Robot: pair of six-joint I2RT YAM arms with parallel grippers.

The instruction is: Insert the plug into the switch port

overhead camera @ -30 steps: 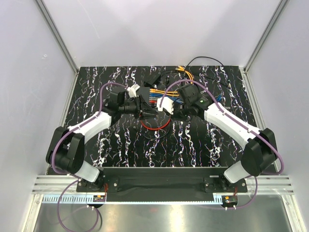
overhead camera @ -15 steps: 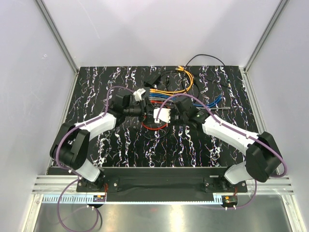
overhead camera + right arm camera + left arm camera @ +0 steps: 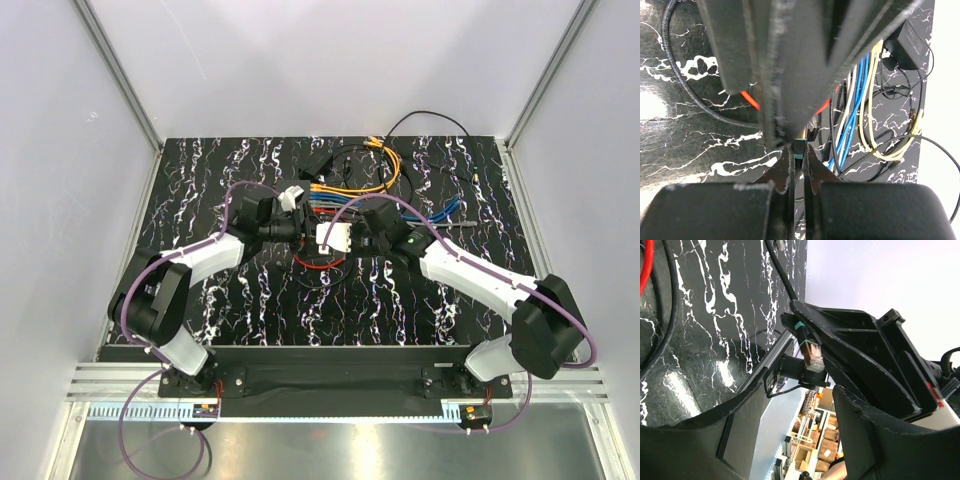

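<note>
My right gripper is shut on a cable just behind its teal boot. In the left wrist view the plug, clear with a teal boot, sticks out from the right gripper's black fingers. My left gripper stands open, with only background between its fingers, just short of the plug. From above, the left gripper and right gripper face each other at mid table. The switch, a small black box, lies further back among cables.
A tangle of blue, orange, yellow and black cables lies behind the grippers. A red cable loop rests on the black marbled mat just in front of them. White walls enclose the table.
The left gripper's jaws have opened and it has moved a little to the right. The right gripper moved nearer and to the left, still shut on the plug's cable.
</note>
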